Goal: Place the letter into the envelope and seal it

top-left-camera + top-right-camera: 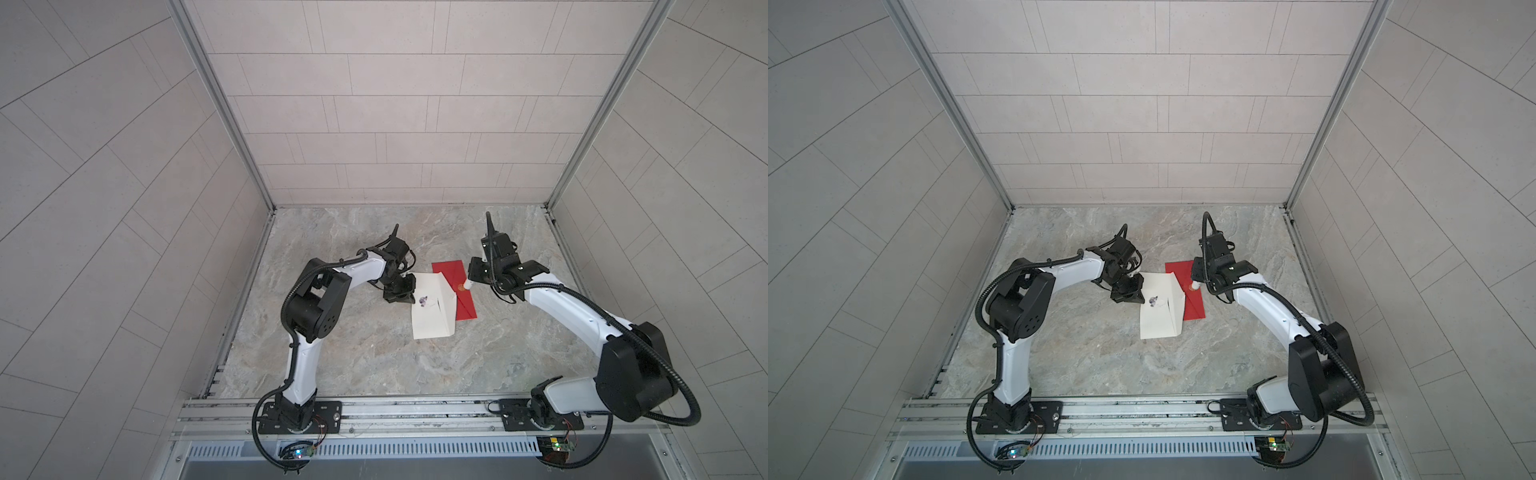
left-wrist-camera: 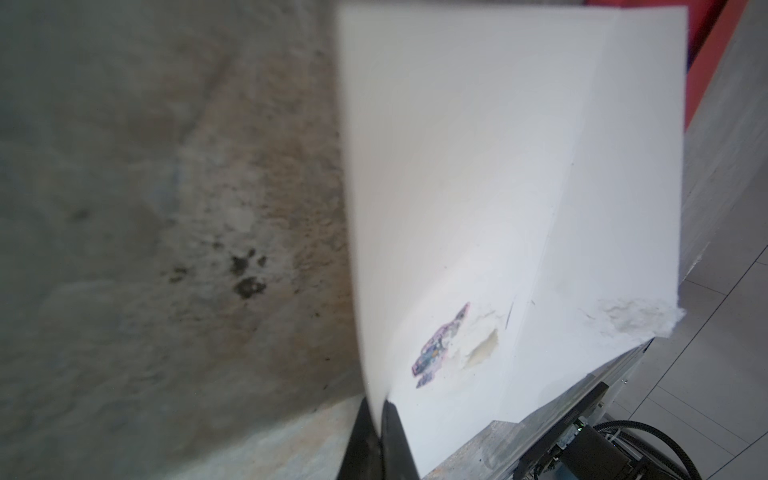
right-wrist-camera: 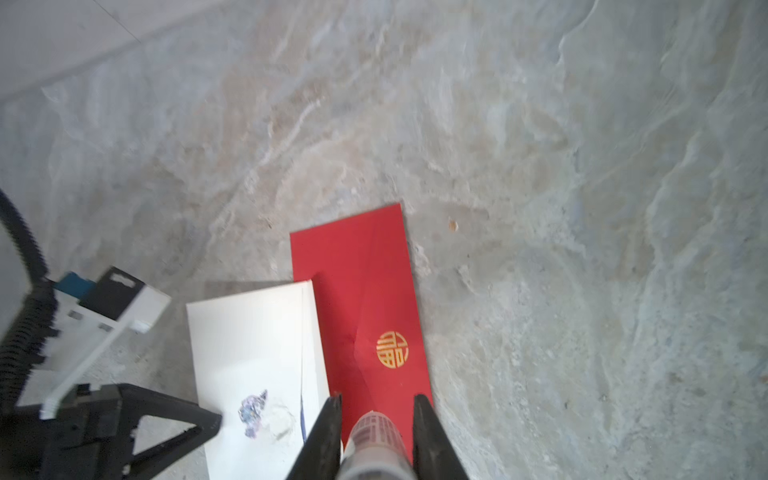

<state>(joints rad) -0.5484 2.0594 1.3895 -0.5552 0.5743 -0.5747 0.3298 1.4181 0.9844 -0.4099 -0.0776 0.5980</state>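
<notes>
The white letter (image 1: 432, 307) (image 1: 1160, 309) is a folded sheet with a small purple mark, and its right part overlaps the left edge of the red envelope (image 1: 463, 297) (image 1: 1195, 305). The envelope (image 3: 365, 291) lies flat on the marble table with its gold emblem facing up. My left gripper (image 2: 380, 411) (image 1: 409, 296) is shut on the letter's (image 2: 478, 187) left edge. My right gripper (image 3: 377, 403) (image 1: 468, 286) hovers over the envelope near the emblem, shut on a small whitish tube (image 3: 376, 440) whose tip points at the envelope.
The marble tabletop (image 1: 374, 361) is bounded by tiled walls at the back and on both sides, with a metal rail (image 1: 415, 409) along the front that carries both arm bases. The left arm's wrist (image 3: 95, 316) sits close to the letter's left edge.
</notes>
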